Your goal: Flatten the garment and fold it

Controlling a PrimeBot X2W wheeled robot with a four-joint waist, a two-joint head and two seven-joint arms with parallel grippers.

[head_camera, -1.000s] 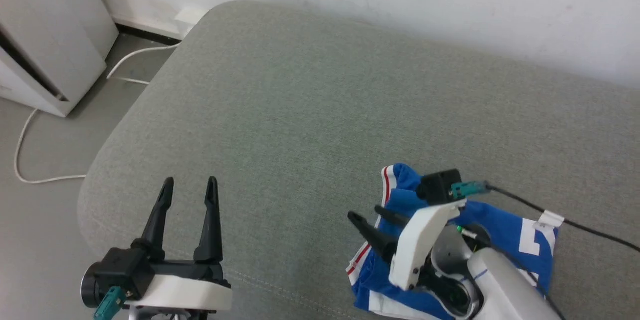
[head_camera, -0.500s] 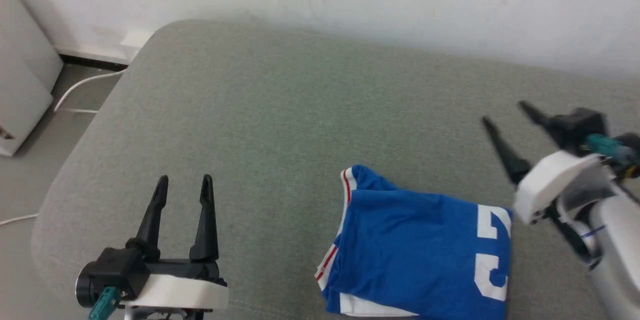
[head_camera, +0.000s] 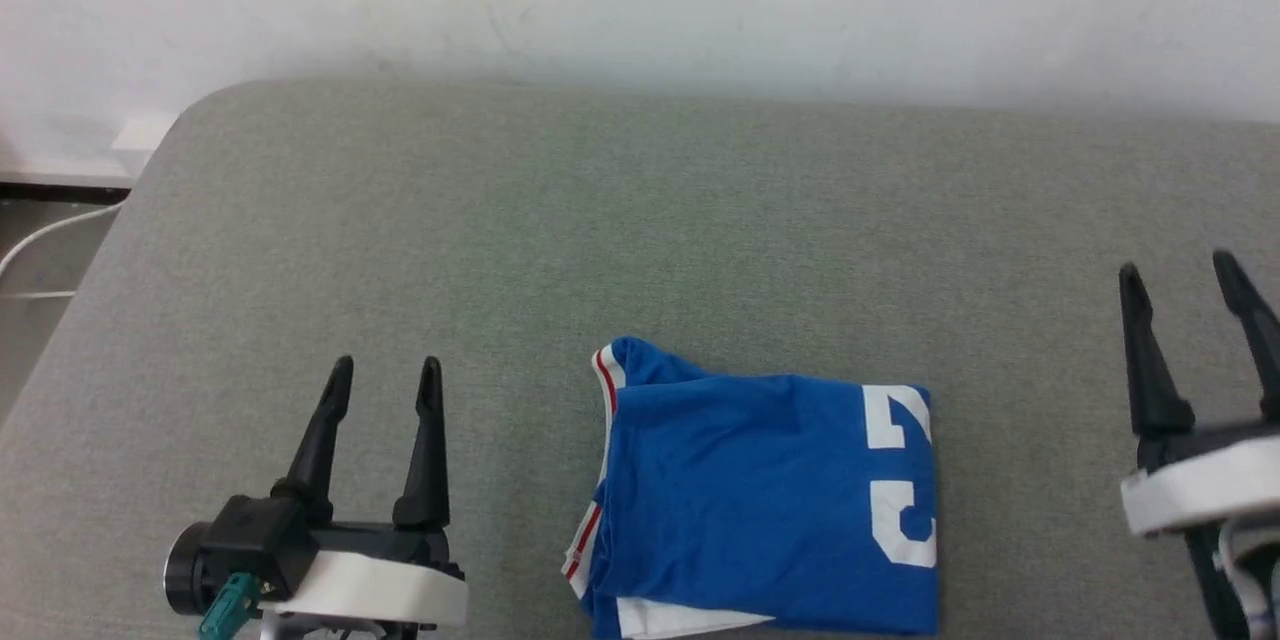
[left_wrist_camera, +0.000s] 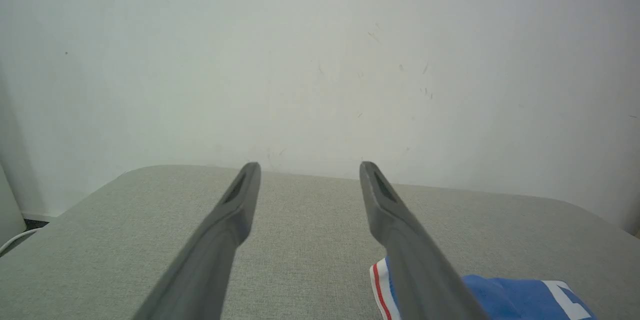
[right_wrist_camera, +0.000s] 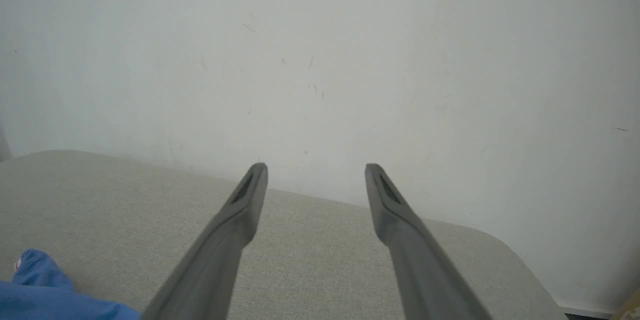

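Observation:
The royal blue garment (head_camera: 760, 505) lies folded into a compact rectangle on the grey cushion (head_camera: 640, 240), near its front edge. White number shapes show along its right side and a red-white striped edge runs down its left. My left gripper (head_camera: 385, 372) stands open to the garment's left, empty. Off to the right my right gripper (head_camera: 1178, 270) is open too, holding nothing. A corner of the garment (left_wrist_camera: 505, 297) peeks past the left gripper (left_wrist_camera: 310, 170) in the left wrist view. The right wrist view catches the garment (right_wrist_camera: 45, 295) left of the right gripper (right_wrist_camera: 316, 170).
A white wall (head_camera: 640, 0) rises right behind the cushion. At the far left the cushion's rounded corner drops to the floor, where a white cable (head_camera: 45, 240) lies.
My right gripper has lifted off the garment and swung out to the right, leaving it flat and folded. The head camera turned right, so the whole picture shifted.

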